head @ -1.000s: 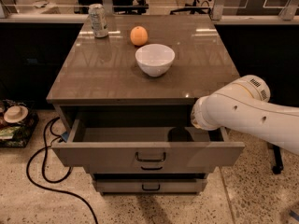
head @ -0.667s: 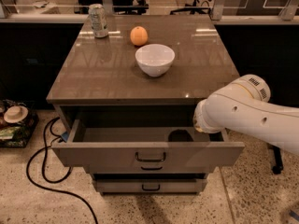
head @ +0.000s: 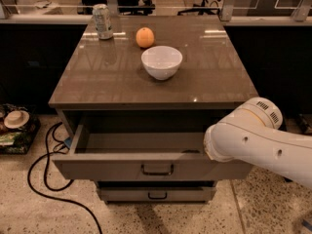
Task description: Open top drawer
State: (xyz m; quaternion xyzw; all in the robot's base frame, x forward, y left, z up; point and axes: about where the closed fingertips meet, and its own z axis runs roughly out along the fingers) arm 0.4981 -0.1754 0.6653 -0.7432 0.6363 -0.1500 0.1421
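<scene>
The top drawer [head: 156, 165] of the grey-beige cabinet stands pulled out, with its black bar handle [head: 157, 169] on the flat front and a plain grey tray inside. My white arm [head: 253, 143] reaches in from the right across the drawer's right end. My gripper [head: 194, 151] is almost wholly hidden behind the arm. Only a dark bit shows inside the drawer, just behind the front panel and right of the handle.
On the cabinet top [head: 117, 82] stand a white bowl [head: 162, 61], an orange [head: 145, 37] and a can [head: 102, 21]. A lower drawer [head: 156, 194] is shut. A black cable [head: 44, 174] lies on the floor at the left, next to clutter [head: 14, 126].
My arm has moved down and towards the drawer front. The drawer front looks slightly further out. The dark shape inside the drawer is now more hidden.
</scene>
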